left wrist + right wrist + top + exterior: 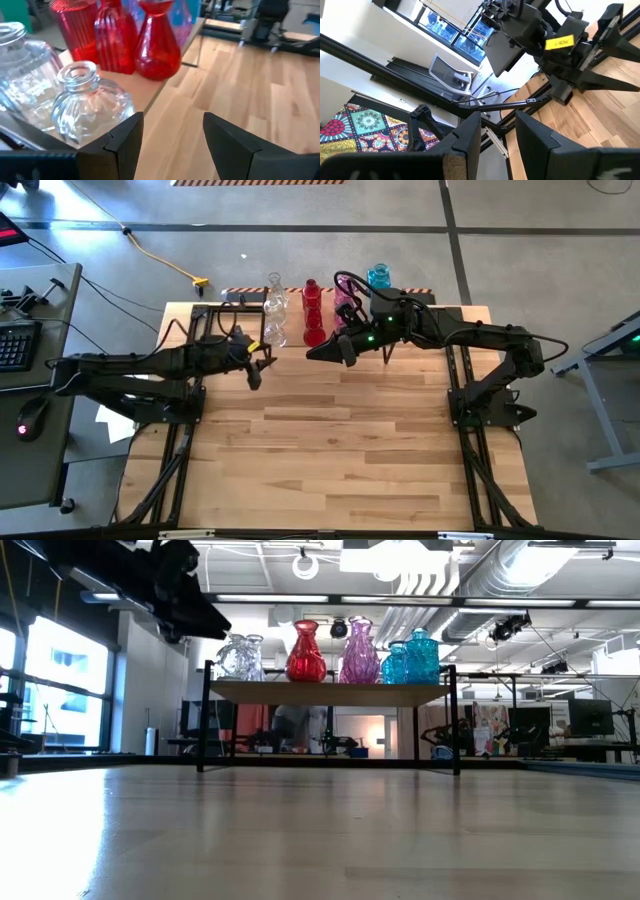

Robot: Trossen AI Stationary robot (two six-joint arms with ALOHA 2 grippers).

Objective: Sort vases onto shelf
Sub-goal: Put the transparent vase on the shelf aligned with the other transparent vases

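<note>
Vases (312, 310) all stand upright in colour rows on the shelf (330, 692) at the worktop's far edge; left end effector (256, 366), fingers apart and empty, sits just beside the clear ones, nearer than the empty, narrowly parted right end effector (318, 353).

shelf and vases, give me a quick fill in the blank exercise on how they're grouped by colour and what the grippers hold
1. On the shelf, the red vases stand between the clear vases and the ____ vases.
2. The blue vases stand at the end of the shelf nearest the ____ arm.
3. The left gripper is open beside the clear vases and holds ____.
4. The right gripper points toward the left gripper and holds ____.

Missing words: pink; right; nothing; nothing
</note>
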